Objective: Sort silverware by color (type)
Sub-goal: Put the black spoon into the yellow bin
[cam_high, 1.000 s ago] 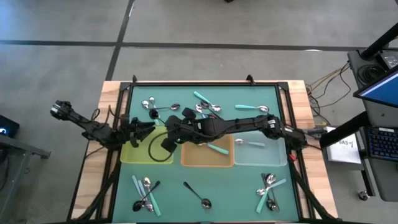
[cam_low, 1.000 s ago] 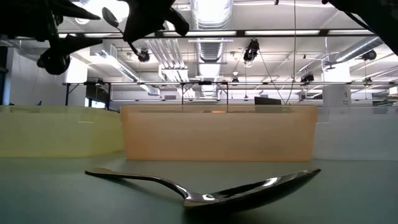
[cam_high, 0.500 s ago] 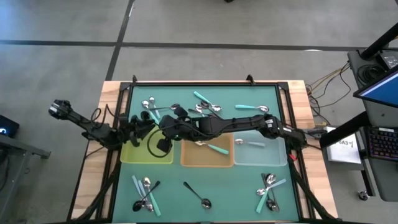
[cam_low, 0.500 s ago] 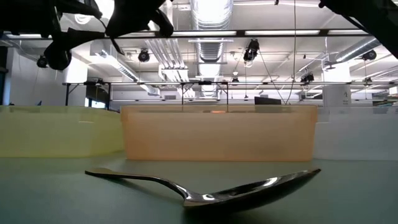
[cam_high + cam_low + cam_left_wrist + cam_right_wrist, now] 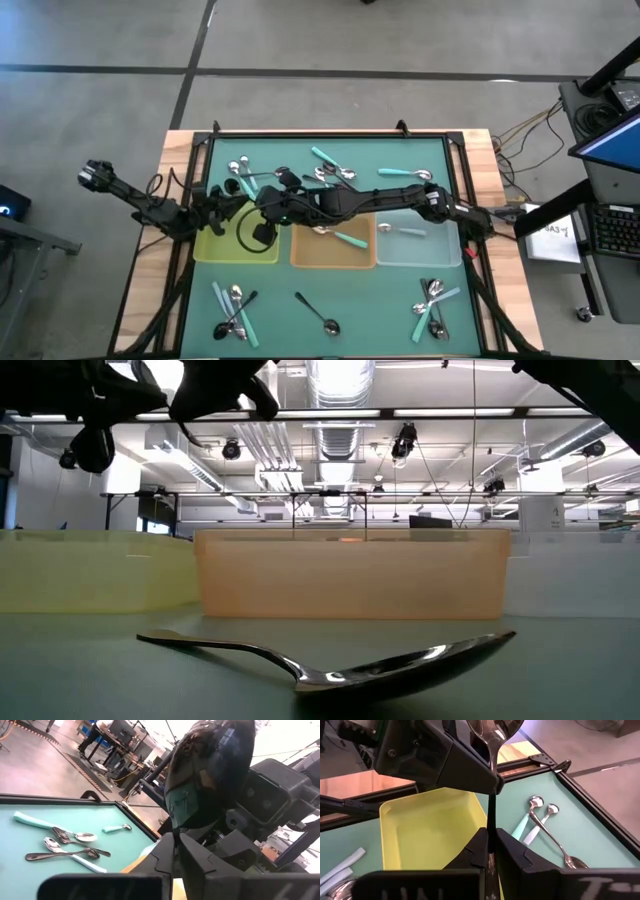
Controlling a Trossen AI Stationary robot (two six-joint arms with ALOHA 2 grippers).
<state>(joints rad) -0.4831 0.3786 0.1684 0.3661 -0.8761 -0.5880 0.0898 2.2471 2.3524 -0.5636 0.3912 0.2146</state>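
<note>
Black-handled spoon [image 5: 490, 795] stands upright above the yellow tray [image 5: 427, 832], grasped at once by the right gripper [image 5: 490, 842] and the left gripper [image 5: 232, 199], both clenched.

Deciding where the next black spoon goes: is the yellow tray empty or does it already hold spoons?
Empty as far as it shows: the right wrist view shows the yellow tray with a bare floor; its near part is hidden behind the right gripper.
</note>
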